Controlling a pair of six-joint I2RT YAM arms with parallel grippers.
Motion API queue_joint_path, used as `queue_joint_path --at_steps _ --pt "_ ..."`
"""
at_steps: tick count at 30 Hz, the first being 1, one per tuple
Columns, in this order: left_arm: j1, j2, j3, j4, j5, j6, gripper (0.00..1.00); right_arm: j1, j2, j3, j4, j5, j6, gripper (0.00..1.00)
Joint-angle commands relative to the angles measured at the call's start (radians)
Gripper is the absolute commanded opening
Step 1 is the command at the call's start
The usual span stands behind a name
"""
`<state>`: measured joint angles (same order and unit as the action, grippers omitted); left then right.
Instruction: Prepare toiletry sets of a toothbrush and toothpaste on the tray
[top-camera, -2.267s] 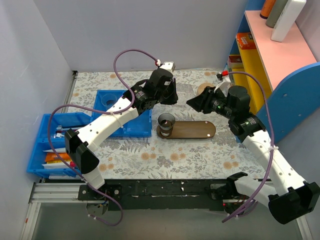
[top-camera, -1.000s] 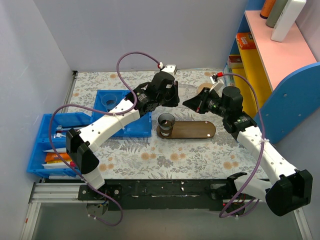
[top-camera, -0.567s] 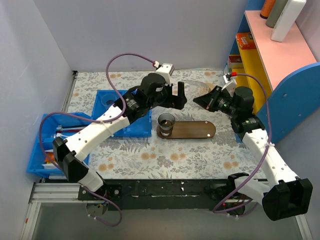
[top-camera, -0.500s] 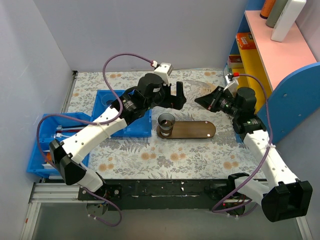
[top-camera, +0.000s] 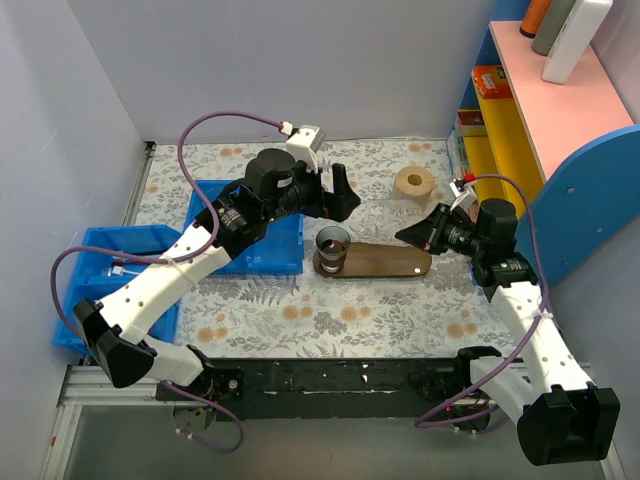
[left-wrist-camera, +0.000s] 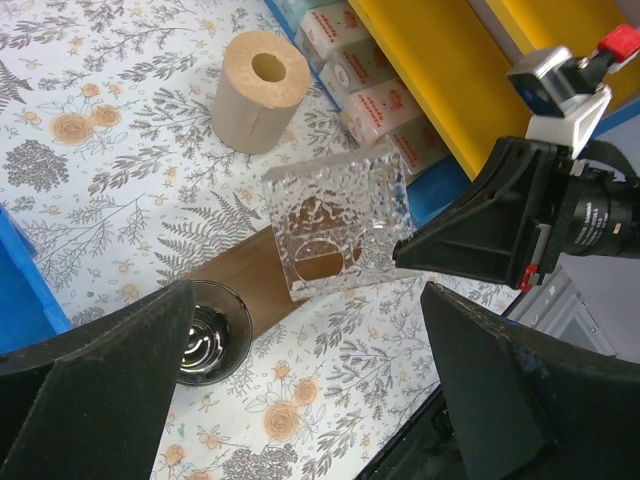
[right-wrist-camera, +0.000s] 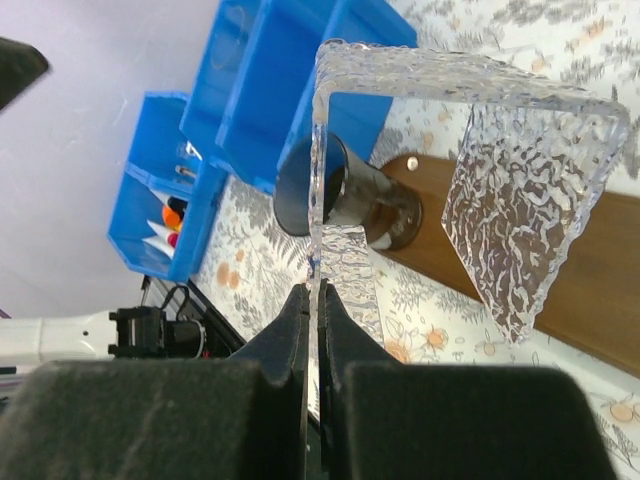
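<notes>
The flat, dark brown wooden tray (top-camera: 390, 262) is lying mid-way across the flowered tabletop (top-camera: 300, 315), its long axis running from 9 to 3 o'clock in the top view. A small dark cup (top-camera: 333, 244) is standing on its 9 o'clock end. No toothpaste is showing on it, and none is standing out among the blue plastic bins (top-camera: 268, 262). The right end effector (top-camera: 412, 234) is hovering well above the tray's 3 o'clock end, its fingers pinching one wall of a clear, textured, bent plastic sheet (left-wrist-camera: 335, 225). The tray is lying toward 7 o'clock of it, so the right arm is looking the nearer. The left end effector (top-camera: 338, 196) is hanging at 12 o'clock of the cup, spread wide and gripping nothing.
</notes>
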<state>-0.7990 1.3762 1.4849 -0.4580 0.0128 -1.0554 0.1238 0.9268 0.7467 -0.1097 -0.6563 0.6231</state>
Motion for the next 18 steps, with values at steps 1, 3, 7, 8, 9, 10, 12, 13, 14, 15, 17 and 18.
queue_joint_path --at_steps 1,3,7,8,9,10,12,13,14,15,17,18 --pt "0.018 -0.057 -0.014 0.005 0.030 0.008 0.98 -0.019 -0.019 -0.050 -0.005 -0.020 -0.016 0.01" --pt "0.024 -0.063 -0.025 0.002 0.026 0.014 0.98 -0.018 -0.016 -0.084 0.019 -0.028 -0.010 0.01" --pt "0.027 -0.066 -0.035 -0.007 0.001 0.023 0.98 -0.018 0.015 -0.135 0.063 -0.063 -0.002 0.01" --pt "0.027 -0.065 -0.035 -0.011 0.001 0.025 0.98 -0.019 0.021 -0.157 0.074 -0.078 0.000 0.01" --pt "0.029 -0.065 -0.035 -0.011 -0.029 0.025 0.98 -0.019 0.029 -0.168 0.085 -0.088 0.001 0.01" --pt "0.029 -0.065 -0.037 -0.010 -0.030 0.025 0.98 -0.018 0.041 -0.179 0.100 -0.097 0.006 0.01" --pt "0.030 -0.065 -0.043 -0.007 -0.030 0.025 0.98 -0.019 0.050 -0.197 0.131 -0.103 0.006 0.01" --pt "0.030 -0.065 -0.044 -0.008 -0.031 0.026 0.98 -0.019 0.053 -0.204 0.139 -0.103 0.006 0.01" --pt "0.032 -0.062 -0.044 -0.007 -0.031 0.028 0.98 -0.018 0.058 -0.207 0.151 -0.100 0.006 0.01" --pt "0.032 -0.062 -0.044 -0.008 -0.031 0.029 0.98 -0.018 0.061 -0.216 0.157 -0.097 0.003 0.01" --pt "0.034 -0.059 -0.044 -0.011 -0.037 0.031 0.98 -0.018 0.081 -0.221 0.171 -0.109 0.003 0.01" --pt "0.034 -0.057 -0.046 -0.011 -0.037 0.031 0.98 -0.019 0.090 -0.222 0.174 -0.114 0.001 0.01"
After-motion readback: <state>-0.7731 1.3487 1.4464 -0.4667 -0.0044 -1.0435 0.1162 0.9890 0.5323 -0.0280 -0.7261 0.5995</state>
